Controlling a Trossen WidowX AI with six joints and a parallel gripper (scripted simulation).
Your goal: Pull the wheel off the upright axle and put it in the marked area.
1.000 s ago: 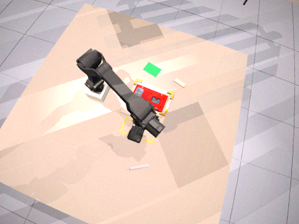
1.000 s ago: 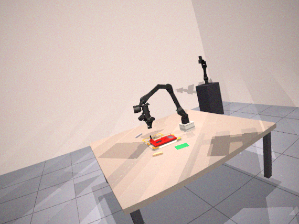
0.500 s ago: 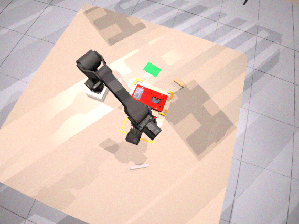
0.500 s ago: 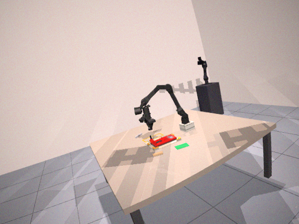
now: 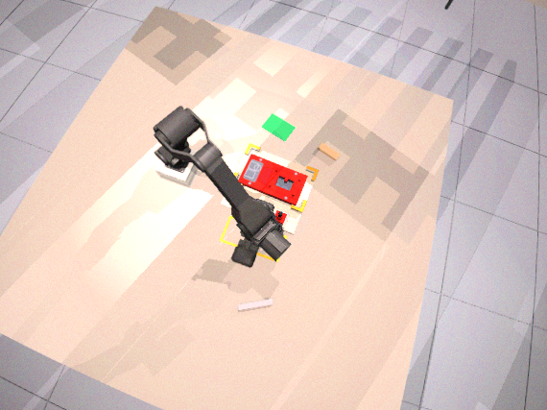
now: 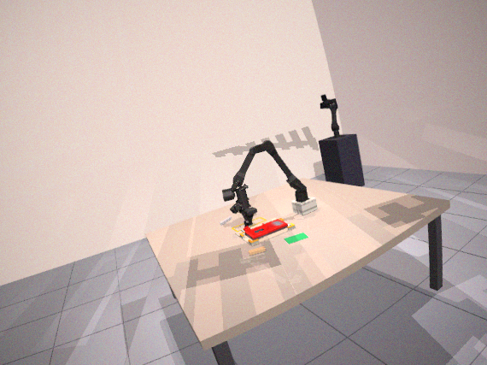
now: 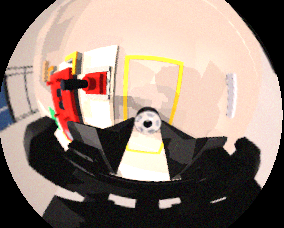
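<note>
Claw pinching wheel over marked area

The claw (image 7: 147, 135) grips the white wheel (image 7: 147, 122) above the yellow-outlined square (image 7: 179, 90) on the table (image 5: 365, 279), beside the red board (image 5: 273, 180) with its bare black axle (image 7: 77, 83).

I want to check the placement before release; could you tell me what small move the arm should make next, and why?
Probably lower straight down. The gripper is shut on the wheel, already off the axle, and in the wrist view it lies within the yellow-outlined area. Whether the wheel touches the table cannot be told, so setting it down before opening seems safest.
</note>
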